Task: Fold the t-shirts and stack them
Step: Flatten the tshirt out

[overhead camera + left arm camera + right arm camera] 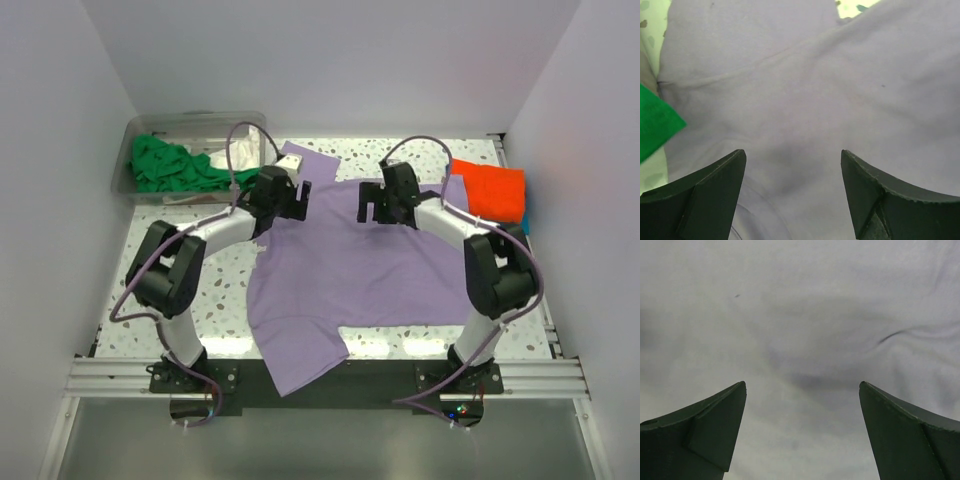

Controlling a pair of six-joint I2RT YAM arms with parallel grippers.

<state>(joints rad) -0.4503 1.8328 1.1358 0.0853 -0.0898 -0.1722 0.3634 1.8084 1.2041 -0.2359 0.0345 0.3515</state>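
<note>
A lavender t-shirt (340,270) lies spread flat across the middle of the table, one sleeve hanging over the near edge. My left gripper (290,197) hovers over its far left part, jaws open above bare lavender cloth (805,100) with nothing between them. My right gripper (378,203) stands over the far right part, open as well, only lavender cloth (800,330) under it. A folded orange t-shirt (490,190) rests at the far right on something blue. Green t-shirts (172,166) and a white one (240,152) lie crumpled in the tub.
A clear plastic tub (135,140) stands at the far left corner. White walls close in the left, right and back sides. A metal rail (320,378) runs along the near edge by the arm bases. A green patch (655,125) shows at the left wrist view's edge.
</note>
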